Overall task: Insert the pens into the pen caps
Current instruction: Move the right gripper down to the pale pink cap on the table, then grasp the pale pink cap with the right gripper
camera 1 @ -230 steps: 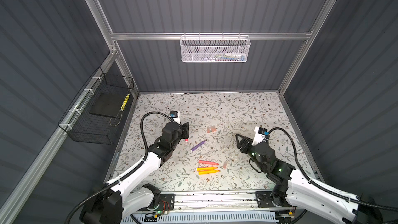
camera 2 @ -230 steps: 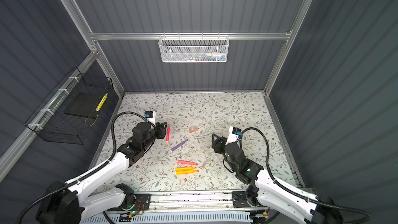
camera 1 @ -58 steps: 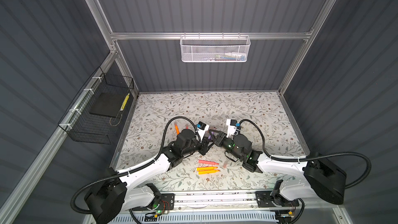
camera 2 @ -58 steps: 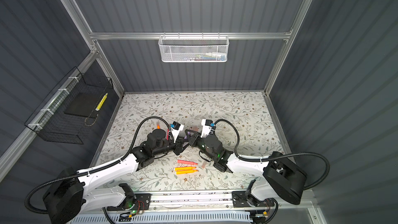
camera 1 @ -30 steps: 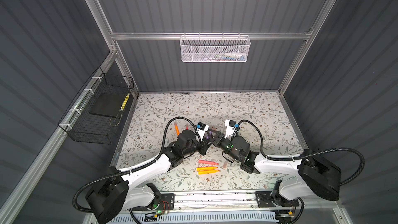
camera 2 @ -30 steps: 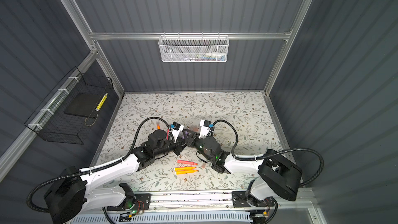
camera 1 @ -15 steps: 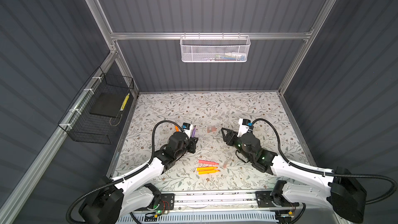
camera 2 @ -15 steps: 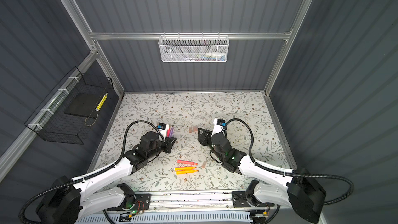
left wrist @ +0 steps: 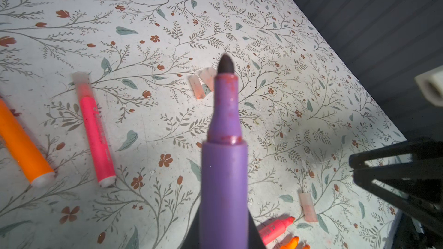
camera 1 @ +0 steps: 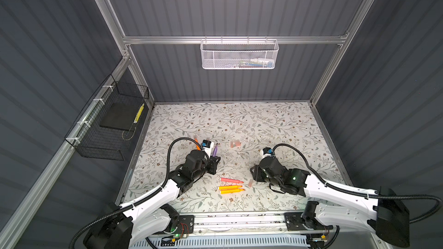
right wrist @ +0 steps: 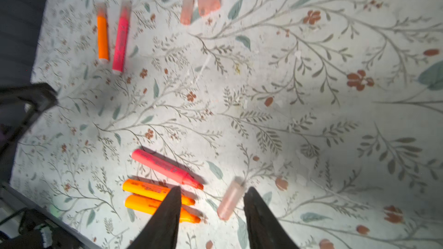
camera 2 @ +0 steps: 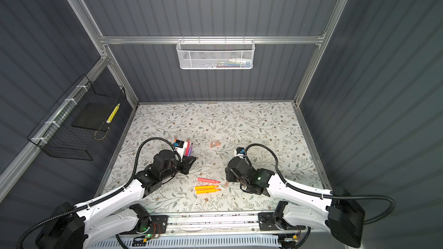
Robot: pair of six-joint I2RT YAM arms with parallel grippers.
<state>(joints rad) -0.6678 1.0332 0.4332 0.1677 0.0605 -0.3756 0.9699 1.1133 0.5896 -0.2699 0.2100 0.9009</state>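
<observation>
in a top view i see the left gripper (camera 2: 190,158) clamped on the purple pen (camera 2: 190,150), which sticks up and away from me over the floral table (camera 2: 251,125). just beside its tip lies a pink pen (camera 2: 187,144), and an orange pen (camera 2: 175,138) shows past the arm's cable. two pen caps (camera 2: 215,143) lie together near the middle. nearer me, a coral pen (camera 2: 207,180) and two yellow-orange pens (camera 2: 206,187) lie side by side. the right gripper (camera 2: 228,179) points down at a lone pen cap (camera 2: 226,184) just right of them; i can't make out its jaws. a white mesh basket (camera 2: 215,55) hangs on the back rail, a black wire basket (camera 2: 72,128) on the left wall.
</observation>
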